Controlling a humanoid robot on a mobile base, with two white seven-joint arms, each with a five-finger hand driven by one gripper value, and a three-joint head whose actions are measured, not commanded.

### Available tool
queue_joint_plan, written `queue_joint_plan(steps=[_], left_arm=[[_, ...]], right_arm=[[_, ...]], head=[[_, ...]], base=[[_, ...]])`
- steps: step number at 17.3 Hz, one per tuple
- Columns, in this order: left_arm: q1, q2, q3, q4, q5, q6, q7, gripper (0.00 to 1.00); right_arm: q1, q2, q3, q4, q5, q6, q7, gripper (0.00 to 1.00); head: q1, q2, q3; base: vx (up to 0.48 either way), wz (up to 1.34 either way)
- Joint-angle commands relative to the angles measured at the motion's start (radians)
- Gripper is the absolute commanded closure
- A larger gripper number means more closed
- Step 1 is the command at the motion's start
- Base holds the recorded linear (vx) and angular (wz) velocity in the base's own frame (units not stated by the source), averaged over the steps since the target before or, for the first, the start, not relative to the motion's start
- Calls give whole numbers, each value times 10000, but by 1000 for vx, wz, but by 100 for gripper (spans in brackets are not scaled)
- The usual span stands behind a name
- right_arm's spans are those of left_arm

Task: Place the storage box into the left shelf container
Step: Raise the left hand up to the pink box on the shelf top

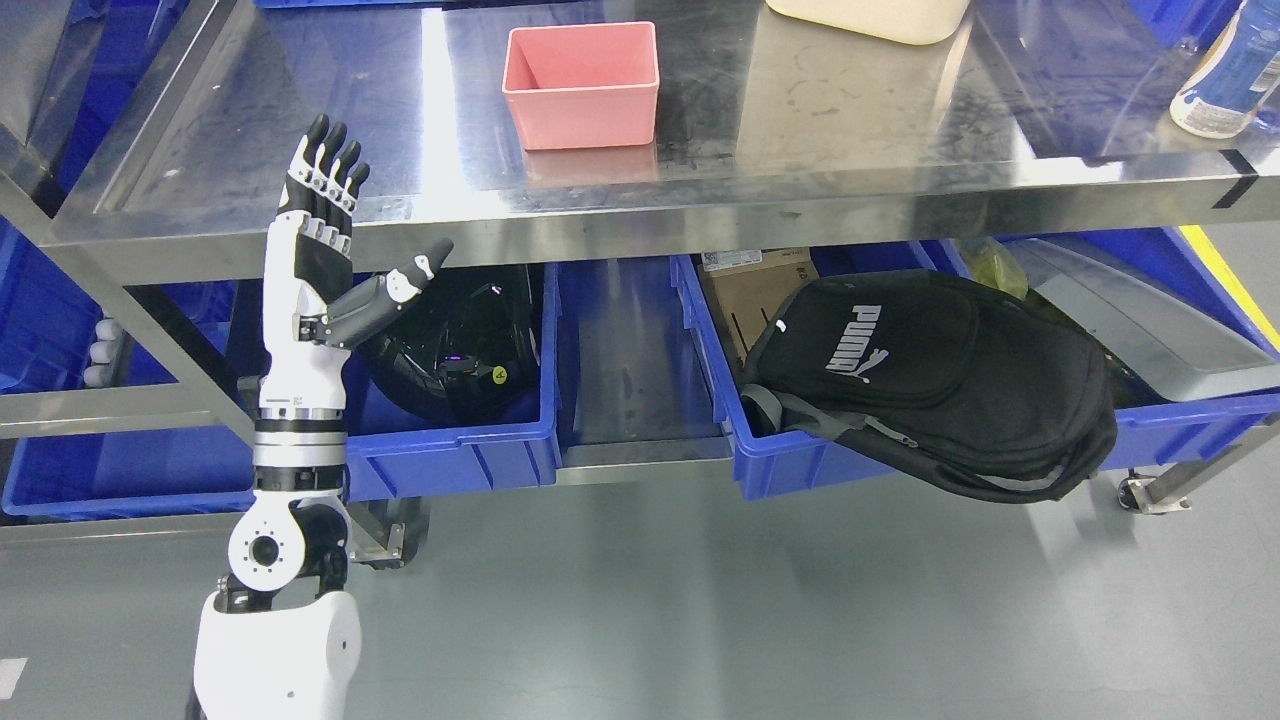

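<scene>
A pink storage box (581,82) stands empty and upright on the steel table top (800,140), near its middle. My left hand (345,215) is raised at the table's front edge, left of the box and well apart from it. Its fingers (325,165) point up and the thumb sticks out to the right; it holds nothing. Below the table top, a blue bin (450,450) at the left holds a black helmet (455,340). My right arm is out of view.
A second blue bin (800,460) at the lower right holds a black backpack (940,385) that hangs over its front. A cream container (870,15) stands at the back of the table, and a bottle at the right near its front edge. More blue bins (60,330) sit at the far left.
</scene>
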Motion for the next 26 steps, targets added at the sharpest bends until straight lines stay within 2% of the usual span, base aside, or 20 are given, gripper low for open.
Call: queue_joint_plan(steps=[1,3,6,8,10,13,18,23,26], left_arm=[[-208,175,664,146,-36,176,-9,0],[-773,175,770,161,-51,222,-298,0],[-2061,213,1123,375,-448,1016,-2179,0],[-3103,918,1124,1001,-1091,1692,-4094,0],[-4482,1760,956,2073,-2376,2138,-5968,0],[-5697,2178,146,3622,-3912,2155,-7062,0],[-7753,1813,-2309,6890,-5587,2032,-7127,0],[-8186,372,-2512,8442,-6921,2017,-6791,0],[-8414,175,-2496,9347,-7581,1665,-5550,0]], right_arm=[[93,-175,-46,-174,15,-2,8,0],[93,-175,-46,-174,15,-2,8,0],[94,-175,-46,-174,15,-2,8,0],[93,-175,-46,-174,15,-2,8,0],[93,-175,-46,-174,15,-2,8,0],[93,-175,-46,-174,15,-2,8,0],[93,-175,-46,-174,15,-2,8,0],[93,-175,-46,-174,15,-2,8,0],[93,-175,-46,-174,15,-2,8,0]], head=[[0,0,0],[0,0,0],[0,0,0],[0,0,0],[0,0,0],[0,0,0],[0,0,0],[0,0,0],[0,0,0]], base=[[0,0],[0,0],[0,0],[0,0],[0,0],[0,0],[0,0],[0,0],[0,0]])
